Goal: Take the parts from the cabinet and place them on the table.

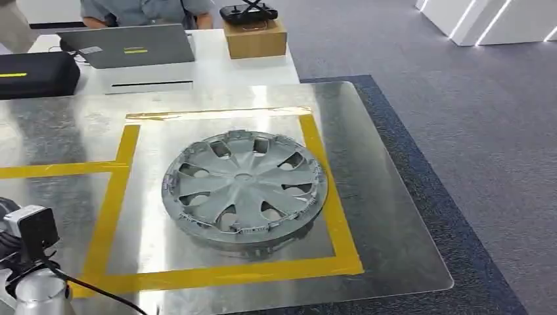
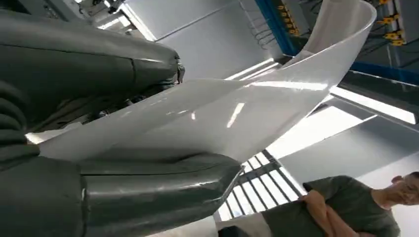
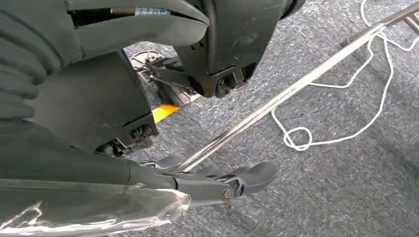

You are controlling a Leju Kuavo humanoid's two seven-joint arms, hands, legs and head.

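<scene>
Gripping a glossy white curved part (image 2: 257, 106), the left hand (image 2: 99, 163) has its thick thumb and darker fingers clamped on either side of the panel. The right hand (image 3: 148, 163) hangs low over grey carpet (image 3: 346, 168), fingers parted and holding nothing, beside a metal rod (image 3: 276, 101) and a looped white cord (image 3: 301, 138). Out on the desk (image 1: 394, 216), a grey wheel cover (image 1: 244, 186) lies flat inside the yellow tape square (image 1: 328, 190). Beyond sit a laptop (image 1: 128, 44) and a cardboard box (image 1: 256, 38).
</scene>
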